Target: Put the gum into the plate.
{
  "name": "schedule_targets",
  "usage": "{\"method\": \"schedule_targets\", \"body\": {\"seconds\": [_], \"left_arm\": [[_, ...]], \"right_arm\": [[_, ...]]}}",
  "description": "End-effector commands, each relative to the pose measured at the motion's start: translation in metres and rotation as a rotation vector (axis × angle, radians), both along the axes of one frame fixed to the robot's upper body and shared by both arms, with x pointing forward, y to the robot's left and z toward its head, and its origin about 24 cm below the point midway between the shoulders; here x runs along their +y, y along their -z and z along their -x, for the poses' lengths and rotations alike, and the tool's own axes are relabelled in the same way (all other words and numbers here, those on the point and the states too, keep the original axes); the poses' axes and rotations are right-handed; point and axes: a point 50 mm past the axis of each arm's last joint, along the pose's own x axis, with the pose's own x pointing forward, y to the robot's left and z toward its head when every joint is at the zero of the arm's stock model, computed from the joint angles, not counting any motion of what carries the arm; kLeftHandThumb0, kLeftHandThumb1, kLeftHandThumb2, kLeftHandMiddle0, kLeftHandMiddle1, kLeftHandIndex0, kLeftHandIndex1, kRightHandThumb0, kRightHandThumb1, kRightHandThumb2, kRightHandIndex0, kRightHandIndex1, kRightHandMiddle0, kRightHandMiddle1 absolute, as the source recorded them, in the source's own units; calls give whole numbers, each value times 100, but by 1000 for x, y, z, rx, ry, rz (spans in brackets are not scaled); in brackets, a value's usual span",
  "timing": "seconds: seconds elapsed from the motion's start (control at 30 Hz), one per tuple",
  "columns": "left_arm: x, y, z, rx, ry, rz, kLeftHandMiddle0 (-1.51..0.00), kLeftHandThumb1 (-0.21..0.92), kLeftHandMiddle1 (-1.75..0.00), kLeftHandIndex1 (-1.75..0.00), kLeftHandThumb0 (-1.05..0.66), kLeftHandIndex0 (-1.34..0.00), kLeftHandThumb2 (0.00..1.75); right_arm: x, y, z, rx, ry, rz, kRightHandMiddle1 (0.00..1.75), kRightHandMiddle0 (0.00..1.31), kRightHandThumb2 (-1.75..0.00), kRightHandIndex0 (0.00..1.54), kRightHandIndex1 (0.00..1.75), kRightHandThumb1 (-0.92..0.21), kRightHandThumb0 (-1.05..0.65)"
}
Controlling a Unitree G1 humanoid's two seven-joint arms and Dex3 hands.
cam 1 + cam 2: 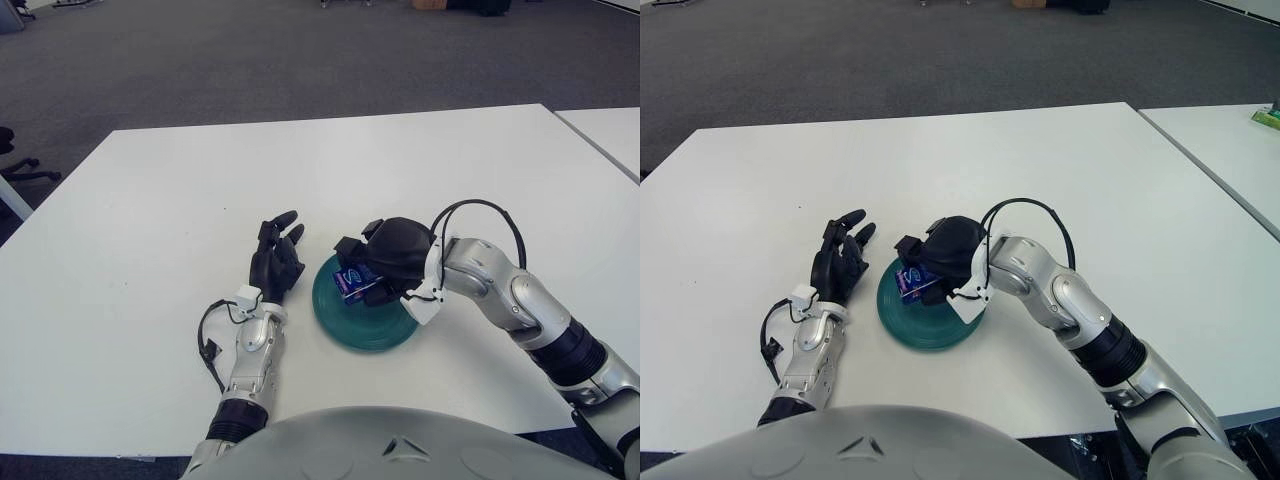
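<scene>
Now my right hand (385, 262) grips the gum (355, 280) over the plate (352, 328); lower slightly, release flat, left hand (277, 262) idle, fingers relaxed.

You are looking down at a big white table (150, 200). A round green plate (365, 315) sits flat on it, close to the near edge and a bit right of the middle. The robot's left hand (275, 262) shows just left of the plate, fingers spread, and you cannot tell if it touches the top. A second white table (610, 135) stands to the right with a thin gap between the two. You can see grey carpet floor (250, 60) behind both tables.
</scene>
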Motion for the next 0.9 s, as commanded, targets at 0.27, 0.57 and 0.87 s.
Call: {"method": "schedule_targets", "body": {"seconds": [0.27, 0.57, 0.87], "left_arm": [[-16, 1, 4, 20, -14, 50, -32, 92, -45, -109, -88, -15, 93], [-16, 0, 5, 17, -19, 8, -31, 92, -41, -103, -85, -8, 96], [-16, -1, 5, 32, -25, -23, -32, 92, -40, -102, -85, -9, 98]], "right_arm": [[-5, 10, -4, -23, 83, -11, 97, 1, -84, 28, 97, -92, -73], [-6, 12, -5, -32, 88, -37, 62, 0, -85, 34, 34, -92, -76], [-6, 14, -6, -9, 129, -78, 46, 0, -89, 33, 14, -92, -81]]}}
